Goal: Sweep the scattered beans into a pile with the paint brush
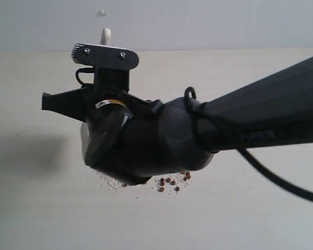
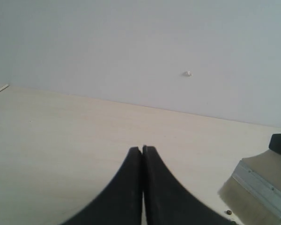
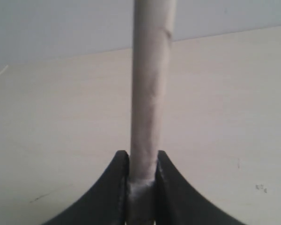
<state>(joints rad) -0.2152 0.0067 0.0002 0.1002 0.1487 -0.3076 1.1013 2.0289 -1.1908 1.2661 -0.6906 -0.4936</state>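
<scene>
Several beans (image 1: 172, 182), lower centre; right end effector (image 3: 143, 158) pinching paint brush (image 3: 150, 84); left end effector (image 2: 142, 149) pressed together; arm (image 1: 261, 114) hides others, I could scatter them.

Reddish-brown beans (image 1: 173, 182) lie mixed with whitish crumbs (image 1: 110, 183) on a pale beige table (image 1: 41, 219) with faint wood grain. The paint brush (image 2: 258, 185) has a pale wooden handle, a silver ferrule and cream-white bristles. The left gripper (image 2: 142, 149), right gripper (image 3: 142, 153) and arm (image 1: 261, 120) are matte black. The wall (image 1: 224, 21) is pale grey.
</scene>
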